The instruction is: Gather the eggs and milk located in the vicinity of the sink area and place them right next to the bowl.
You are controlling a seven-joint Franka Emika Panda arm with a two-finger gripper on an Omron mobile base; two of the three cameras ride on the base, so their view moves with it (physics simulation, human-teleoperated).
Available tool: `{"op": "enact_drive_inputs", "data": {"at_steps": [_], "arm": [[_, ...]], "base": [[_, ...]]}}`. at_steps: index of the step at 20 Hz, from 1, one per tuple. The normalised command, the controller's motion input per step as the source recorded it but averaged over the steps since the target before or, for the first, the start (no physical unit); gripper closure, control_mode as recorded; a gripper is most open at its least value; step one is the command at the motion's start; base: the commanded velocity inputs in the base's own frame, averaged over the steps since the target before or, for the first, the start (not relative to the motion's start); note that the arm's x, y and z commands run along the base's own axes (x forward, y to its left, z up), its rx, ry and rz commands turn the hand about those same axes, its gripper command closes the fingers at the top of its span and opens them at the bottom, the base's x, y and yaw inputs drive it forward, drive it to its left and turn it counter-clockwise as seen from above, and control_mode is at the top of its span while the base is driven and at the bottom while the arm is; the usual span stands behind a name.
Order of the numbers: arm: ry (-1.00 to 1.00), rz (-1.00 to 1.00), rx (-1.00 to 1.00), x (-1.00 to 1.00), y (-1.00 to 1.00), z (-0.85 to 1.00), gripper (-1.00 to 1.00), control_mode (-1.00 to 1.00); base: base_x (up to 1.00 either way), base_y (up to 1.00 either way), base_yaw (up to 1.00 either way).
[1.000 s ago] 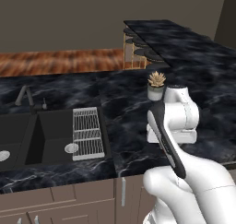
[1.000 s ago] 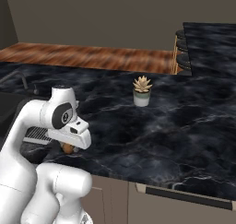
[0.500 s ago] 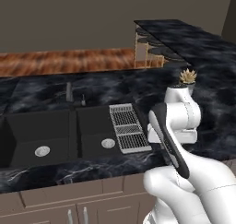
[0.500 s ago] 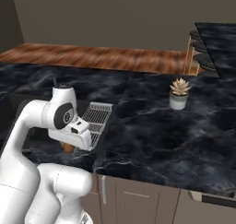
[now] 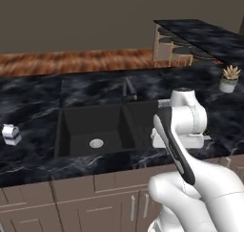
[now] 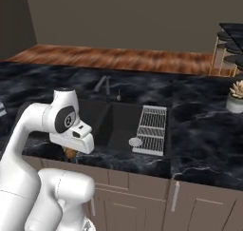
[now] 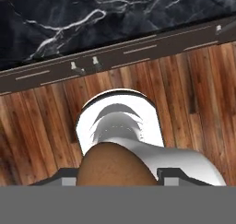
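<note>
A reddish-brown egg sits between the fingers of my gripper, which is shut on it and points down over the cabinet fronts. In the right base view the egg peeks out under the white hand, in front of the counter edge. The milk, a small white carton with blue marks, stands on the counter far left of the sink. The black basin has a dark tap behind it and a white wire rack on its right side. The bowl is out of view.
A small potted plant stands on the dark marble counter to the right of the sink. A raised counter with stools beside it rises at the back right. Wooden flooring lies below the hand.
The whole picture has slid right, so the base has driven left along the counter. The sink now sits in the middle and the milk carton has come into view. The grip is unchanged.
</note>
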Motion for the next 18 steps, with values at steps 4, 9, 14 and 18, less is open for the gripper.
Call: {"op": "enact_drive_inputs", "data": {"at_steps": [4,9,14,18], "arm": [[0.00,0.00,0.00,0.00,0.00,0.00,1.00,1.00],[0.00,0.00,0.00,0.00,0.00,0.00,1.00,1.00],[0.00,0.00,0.00,0.00,0.00,0.00,1.00,1.00],[0.00,0.00,0.00,0.00,0.00,0.00,1.00,1.00]], "base": [[-0.20,1.00,-0.03],[-0.01,1.00,-0.07],[0.01,0.96,-0.14],[0.00,0.99,-0.07]]}}
